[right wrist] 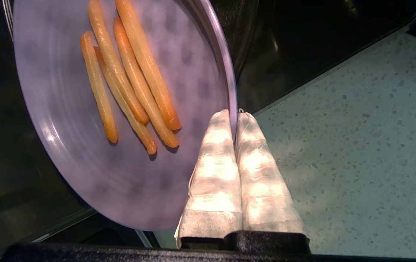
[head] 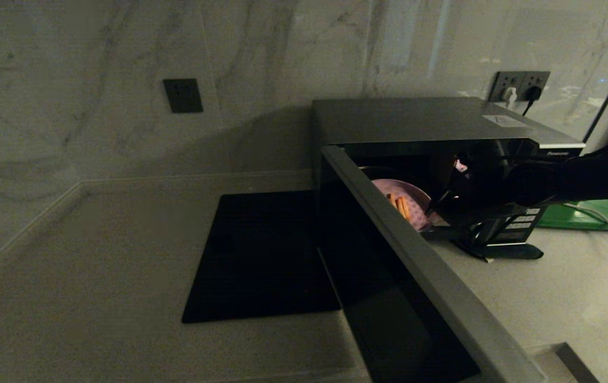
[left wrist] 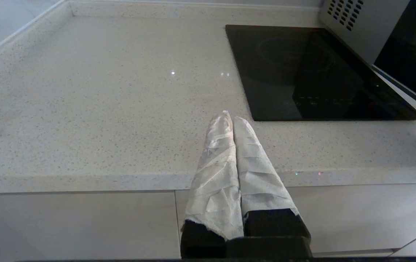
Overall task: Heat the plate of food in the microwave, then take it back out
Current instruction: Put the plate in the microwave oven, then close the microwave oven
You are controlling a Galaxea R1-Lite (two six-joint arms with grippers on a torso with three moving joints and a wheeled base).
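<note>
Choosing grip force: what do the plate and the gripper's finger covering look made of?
The plate of food looks like smooth plastic or glazed ceramic; it shows a soft sheen. The right gripper, pinching its rim, has fingers wrapped in creased white cloth-like tape.

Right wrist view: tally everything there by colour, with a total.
Orange-yellow fry sticks: 5
Lavender plate of food: 1, rim pinched by the right gripper
Dark microwave: 1
Pale speckled counter: 1
Total: 8

The black right arm reaches in from the head view's right edge; its white-wrapped right gripper is seemingly pinched closed. The white-wrapped left gripper, 2 fingers pressed together, hangs mid-frame in its wrist view.
</note>
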